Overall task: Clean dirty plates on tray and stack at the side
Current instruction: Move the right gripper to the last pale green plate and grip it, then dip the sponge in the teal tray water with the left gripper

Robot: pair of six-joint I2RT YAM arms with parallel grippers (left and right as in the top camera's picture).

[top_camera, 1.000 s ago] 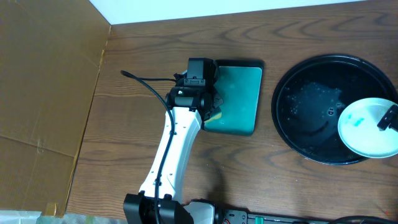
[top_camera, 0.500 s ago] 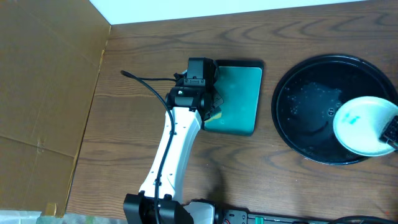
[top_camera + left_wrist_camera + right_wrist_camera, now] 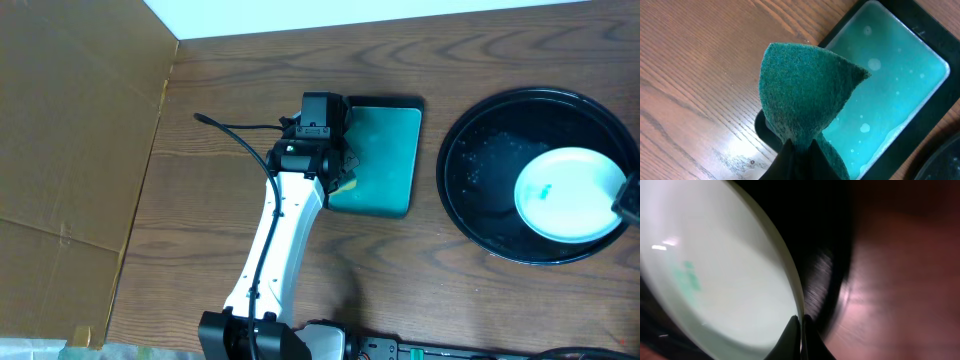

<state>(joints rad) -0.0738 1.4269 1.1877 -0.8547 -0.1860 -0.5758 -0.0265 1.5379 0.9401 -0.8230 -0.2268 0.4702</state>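
Right fingers (image 3: pixel 789 337) clenched on the plate (image 3: pixel 566 194) at its right rim, over the tray (image 3: pixel 470 150); left fingers (image 3: pixel 789 162), gripping the teal sponge (image 3: pixel 805 95), stand well apart to its left.

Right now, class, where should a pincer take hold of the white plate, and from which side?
The thin rim at its right edge, from the right: the plate is broad and shallow, so only the rim fits the right pincer, shut there.

A robot lab bench. A wood table (image 3: pixel 200 260) carries a white arm (image 3: pixel 280 225) with a loose cable (image 3: pixel 235 128); cardboard (image 3: pixel 70 150) lies left of it.
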